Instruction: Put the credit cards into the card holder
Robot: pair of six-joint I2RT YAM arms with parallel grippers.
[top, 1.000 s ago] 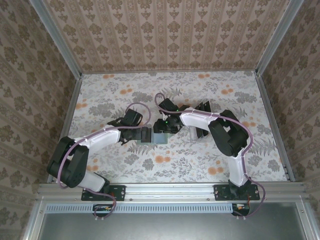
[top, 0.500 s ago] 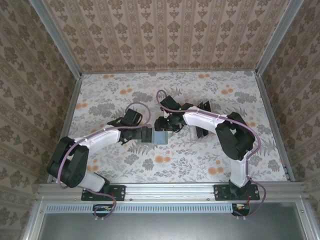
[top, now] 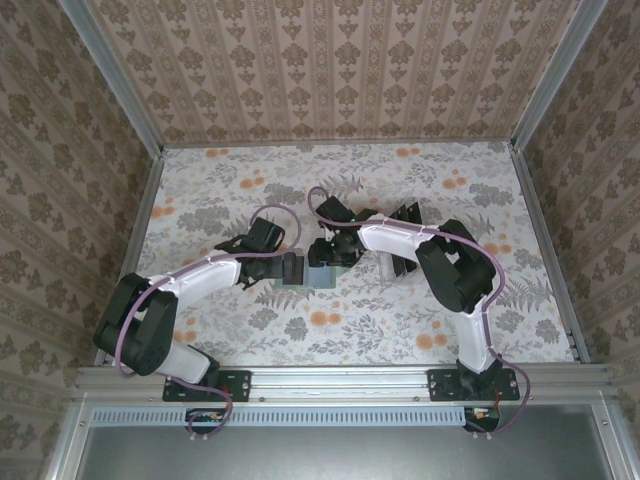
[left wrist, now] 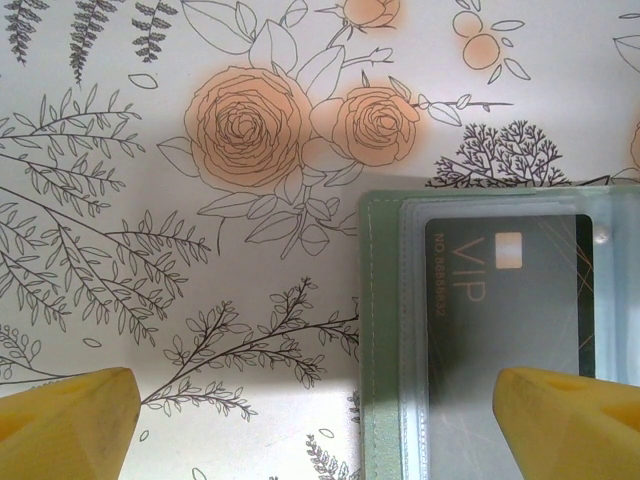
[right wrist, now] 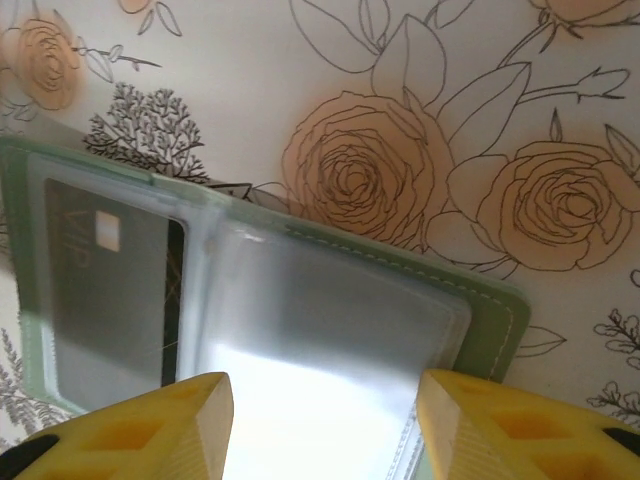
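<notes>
Right gripper (right wrist: pixel 325 432) hangs low over the card holder (right wrist: pixel 492 322), jaws part-way apart, straddling a glossy clear sleeve (right wrist: pixel 330 320). I see no card between them.

Holder lies open and flat near mid-table (top: pixel 305 276). It is sage green with a stitched edge and clear plastic pockets. One black VIP card (left wrist: pixel 510 300) already sits in the left pocket, also visible from the right wrist (right wrist: pixel 108 300).

Handling, my judgement:
- The cards look thin, stiff, light and slick, so I would pinch them across the long edges and feed a short edge into the pocket mouth.
- The sleeves look soft and floppy, and glare hides their openings.
- The holder looks light and likely to skate on the printed table cover (top: pixel 450 330), so I want it pinned while a card goes in.

Left gripper (left wrist: pixel 315 425) hovers over the holder's left edge (left wrist: pixel 385 330), fingers spread wide and holding nothing. It is well placed to press down as a brace.

Dark slabs (top: pixel 406 216) just right of the holder, past the right wrist, are probably the waiting cards. They are too small to count.
</notes>
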